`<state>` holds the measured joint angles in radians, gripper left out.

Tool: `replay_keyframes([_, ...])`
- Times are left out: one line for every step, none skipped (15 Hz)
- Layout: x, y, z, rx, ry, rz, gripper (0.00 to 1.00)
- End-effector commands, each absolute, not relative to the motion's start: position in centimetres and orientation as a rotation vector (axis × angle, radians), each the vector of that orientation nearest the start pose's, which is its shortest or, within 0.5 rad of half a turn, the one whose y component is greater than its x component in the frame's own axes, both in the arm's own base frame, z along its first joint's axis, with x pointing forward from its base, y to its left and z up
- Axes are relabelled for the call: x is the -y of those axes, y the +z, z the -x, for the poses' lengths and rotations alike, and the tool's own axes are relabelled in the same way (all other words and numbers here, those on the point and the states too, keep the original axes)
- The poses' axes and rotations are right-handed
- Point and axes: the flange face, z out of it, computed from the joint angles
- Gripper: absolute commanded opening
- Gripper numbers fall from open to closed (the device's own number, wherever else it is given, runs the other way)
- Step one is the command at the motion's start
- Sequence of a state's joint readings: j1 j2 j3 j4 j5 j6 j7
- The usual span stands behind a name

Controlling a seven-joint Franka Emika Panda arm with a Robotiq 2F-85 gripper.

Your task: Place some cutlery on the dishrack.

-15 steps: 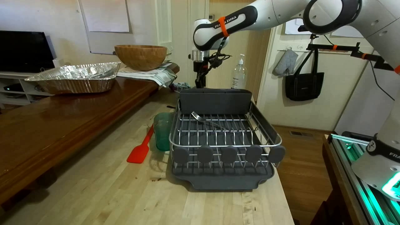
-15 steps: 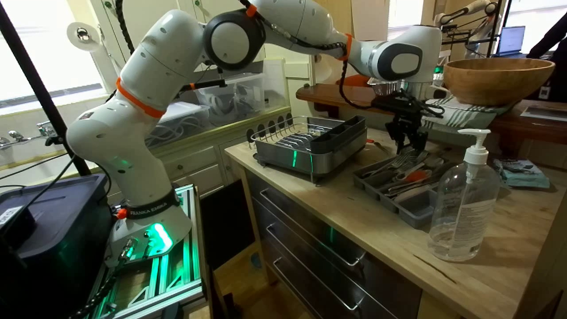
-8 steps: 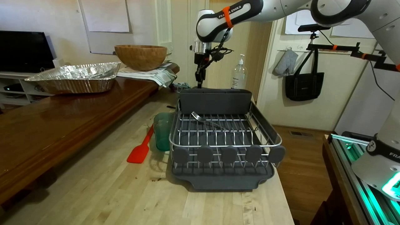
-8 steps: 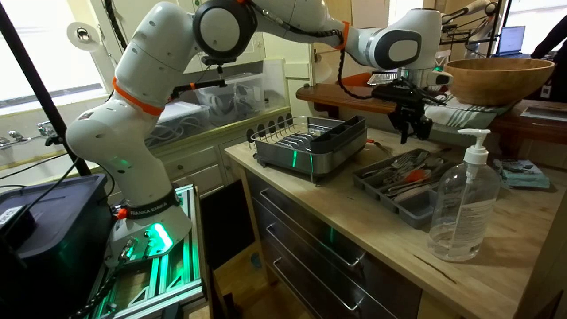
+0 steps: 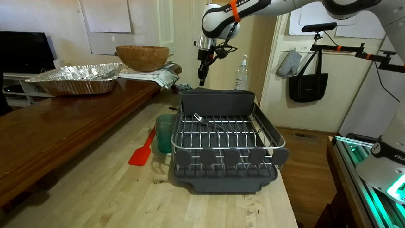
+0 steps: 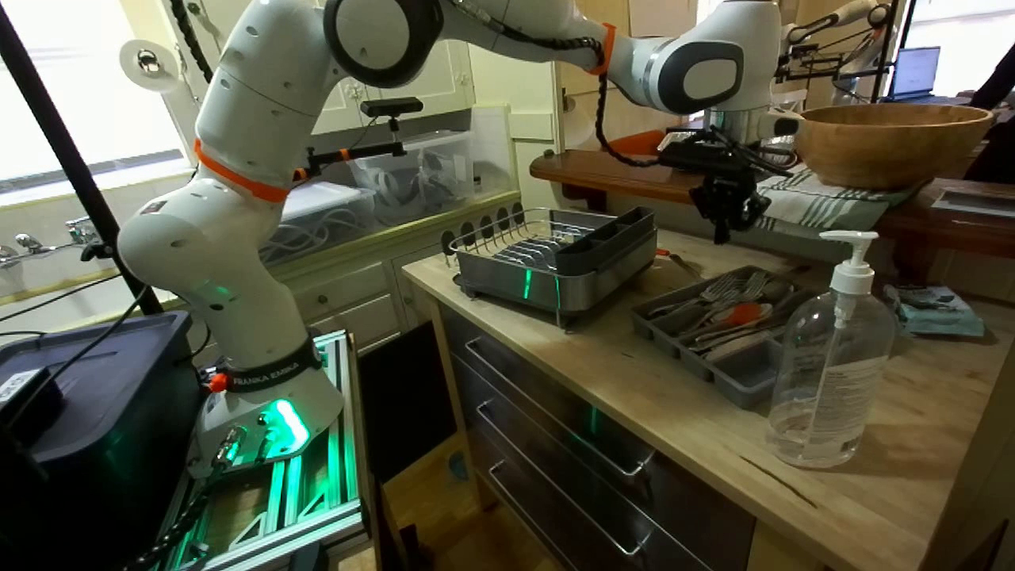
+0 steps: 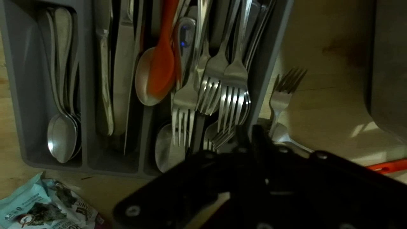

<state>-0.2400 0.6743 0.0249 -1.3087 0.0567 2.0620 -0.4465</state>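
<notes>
A pale butcher-block counter [image 5: 95, 196] spreads across the bottom of an exterior view, with a varnished wooden bar top [image 5: 57, 133] at left. The white Franka arm [image 6: 262, 111] arches across the top of both exterior views. The dark grey dishrack [image 5: 223, 186] sits on the counter, right of centre. At upper left are a crimped foil pan [image 5: 84, 86] and, farther right, a wooden bowl [image 5: 142, 58]. A grey cutlery tray [image 7: 84, 95] fills the upper left of the wrist view. The black pincer [image 7: 250, 128] juts in from the bottom there, its tips overlapping the tray's lower right corner. Those tips stand close together with a thin gap between them; I cannot tell whether anything is pinched. A teal tumbler [image 5: 165, 133] is just left of the dishrack, and a red spatula [image 5: 140, 155] lies left of that. In the tray, spoons [image 7: 62, 138] are at far left, table knives [image 7: 122, 70] next, then an orange spoon [image 7: 162, 71] and forks [image 7: 236, 75]. One fork [image 5: 201, 119] lies slantwise on the dishrack's wires, toward the back; another fork [image 7: 280, 100] shows just right of the pincer's tips, past the tray's right wall, its handle end hidden.
</notes>
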Motion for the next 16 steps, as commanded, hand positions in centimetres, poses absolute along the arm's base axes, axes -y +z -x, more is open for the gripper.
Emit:
replay_keyframes([16.8,34.1,-71.2,0.244,-0.145,3.113,0.4])
replay_keyframes([17.2,33.6,-71.1,0.217,-0.14,3.122,0.49])
replay_keyframes([17.6,33.0,-70.9,0.211,-0.135,3.119,0.56])
replay_keyframes([18.0,32.4,-70.8,0.185,-0.131,3.127,0.62])
replay_keyframes([18.5,31.9,-70.6,0.16,-0.122,3.133,0.71])
replay_keyframes([19.0,31.1,-70.5,0.13,-0.104,3.131,0.78])
replay_keyframes([19.4,30.5,-70.4,0.1,-0.088,3.132,0.84])
replay_keyframes([19.8,29.7,-70.3,0.064,-0.065,3.131,0.93])
replay_keyframes([20.3,29.0,-70.1,0.033,-0.051,3.128,0.99])
replay_keyframes([20.7,28.4,-70.1,0.003,-0.037,3.127,1.0])
replay_keyframes([21.0,27.7,-70.1,-0.018,-0.024,3.113,1.0])
replay_keyframes([21.3,27.0,-70.2,-0.038,-0.015,3.104,1.0])
replay_keyframes([21.5,26.3,-70.3,-0.06,-0.009,3.096,1.0])
replay_keyframes([21.8,25.7,-70.5,-0.075,-0.011,3.084,1.0])
replay_keyframes([22.0,25.2,-70.6,-0.096,-0.012,3.074,1.0])
replay_keyframes([22.1,24.8,-70.8,-0.117,-0.016,3.068,0.99])
